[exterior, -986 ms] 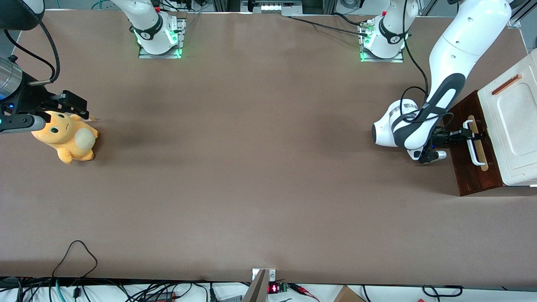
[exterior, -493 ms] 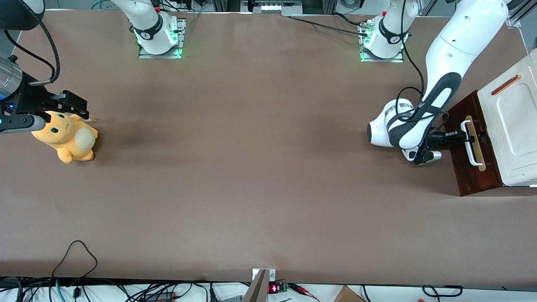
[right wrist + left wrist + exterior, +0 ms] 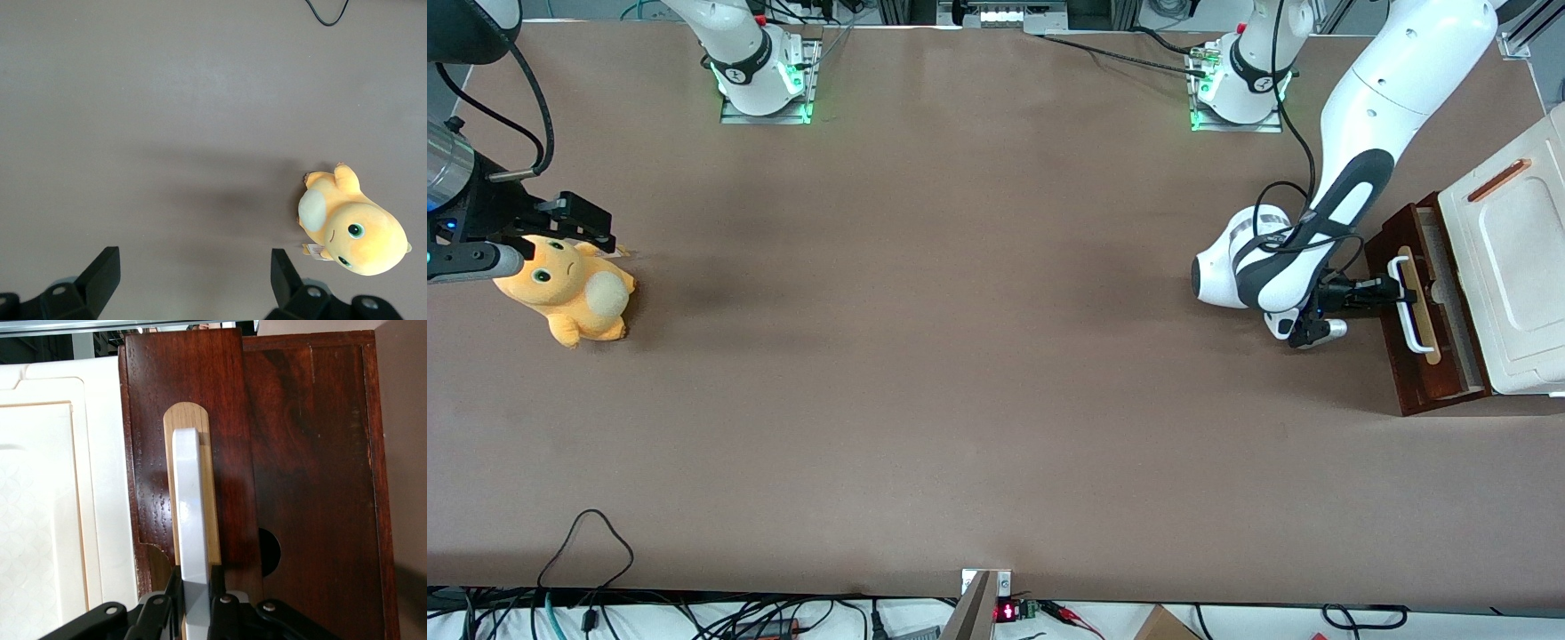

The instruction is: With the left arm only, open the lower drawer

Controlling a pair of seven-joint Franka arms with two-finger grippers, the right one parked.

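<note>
Brown tabletop [image 3: 960,373], cabinet [image 3: 1516,267] at the working arm's end. Lower drawer [image 3: 1423,307] stands partly pulled out from under the white cabinet top, a strip of pale interior showing. Left arm [image 3: 1360,151] reaches down in front of it; gripper [image 3: 1392,289] closed around the white bar handle [image 3: 190,540], fingers [image 3: 160,607] pinching the bar from both sides. Orange plush toy [image 3: 569,289] lies toward the parked arm's end.

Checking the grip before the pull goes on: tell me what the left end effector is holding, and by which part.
The left end effector is shut on the white bar handle of the lower drawer, gripping near the middle of the bar.
</note>
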